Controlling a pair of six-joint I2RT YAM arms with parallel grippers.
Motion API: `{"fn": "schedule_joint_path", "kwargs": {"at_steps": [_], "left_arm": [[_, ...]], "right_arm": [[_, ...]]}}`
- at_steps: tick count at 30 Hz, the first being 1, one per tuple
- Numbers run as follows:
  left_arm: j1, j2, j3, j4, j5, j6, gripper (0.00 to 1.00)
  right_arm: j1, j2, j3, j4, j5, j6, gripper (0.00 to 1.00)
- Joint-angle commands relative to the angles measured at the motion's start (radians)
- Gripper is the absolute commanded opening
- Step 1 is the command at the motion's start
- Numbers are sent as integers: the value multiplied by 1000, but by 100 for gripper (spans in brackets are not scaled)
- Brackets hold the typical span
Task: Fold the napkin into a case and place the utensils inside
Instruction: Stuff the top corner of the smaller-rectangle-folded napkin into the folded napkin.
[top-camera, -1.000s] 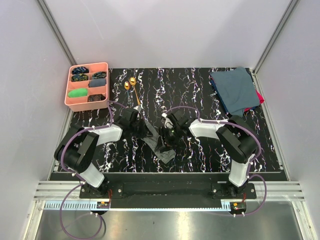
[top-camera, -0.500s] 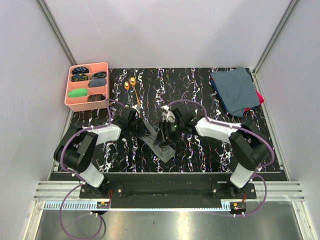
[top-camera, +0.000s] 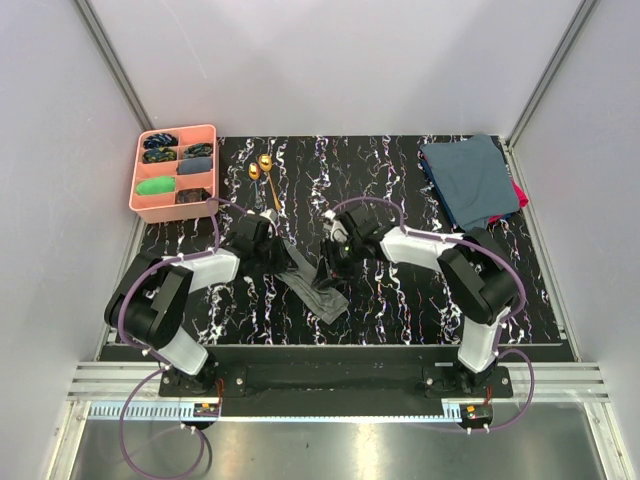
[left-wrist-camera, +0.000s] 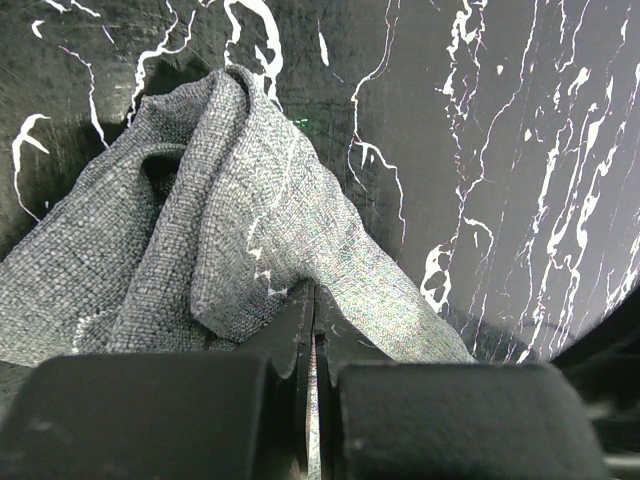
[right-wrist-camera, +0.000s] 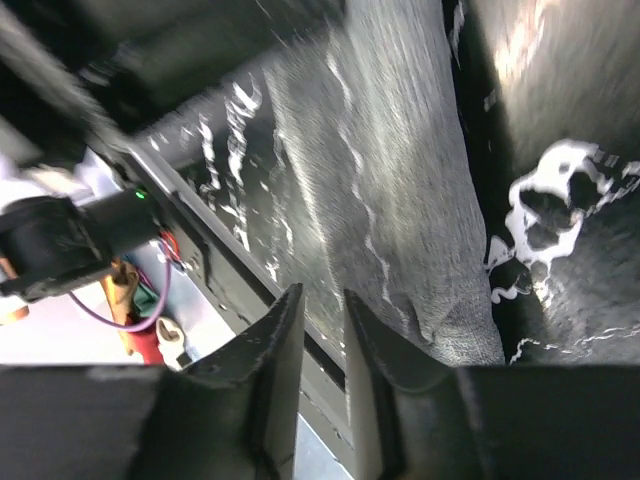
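The grey napkin lies as a crumpled, twisted strip on the dark marbled table between my two grippers. My left gripper is shut on the napkin's upper left end; in the left wrist view the cloth is pinched between the closed fingertips of that gripper. My right gripper hovers at the napkin's right side. In the right wrist view this gripper has its jaws a narrow gap apart with nothing between them, and the napkin lies just beside the right finger. The two gold utensils lie at the far left of the table.
A pink compartment tray with small items stands at the far left. Dark blue-teal cloths are stacked at the far right. The table's near edge and the arm bases lie close in front of the napkin.
My right gripper has moved away from the napkin's near end, toward the far side and up beside the left gripper. The napkin's near end now lies on the table. The left gripper has hardly moved.
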Motion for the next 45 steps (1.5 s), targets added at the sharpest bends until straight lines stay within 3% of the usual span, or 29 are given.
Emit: {"fn": "schedule_joint_path", "kwargs": {"at_steps": [1, 11, 16, 21, 24, 27, 30, 34, 40, 45], "left_arm": [[10, -14, -15, 21, -33, 22, 0], [13, -24, 21, -1, -17, 40, 0], [11, -125, 51, -30, 32, 46, 16], [-4, -179, 34, -38, 84, -10, 17], [-31, -131, 17, 5, 99, -33, 15], [-88, 25, 54, 38, 95, -21, 11], [-125, 148, 112, 54, 67, -21, 8], [-127, 201, 158, 53, 43, -14, 5], [-127, 109, 166, 9, 15, 34, 5], [-114, 13, 219, -80, 32, 68, 20]], "right_arm": [[34, 5, -41, 35, -2, 10, 29], [71, 85, -186, 253, 2, 88, 23], [53, 90, -224, 255, 64, 87, 21], [47, 32, -314, 337, 126, 180, 19], [41, 8, -369, 410, 166, 243, 18], [27, -7, -399, 483, 200, 289, 18], [-13, -54, -429, 482, 243, 289, 18], [-47, -193, -477, 434, 297, 243, 19], [-59, -324, -350, 238, 301, 27, 38], [-59, -305, -151, 109, 274, -91, 46]]}}
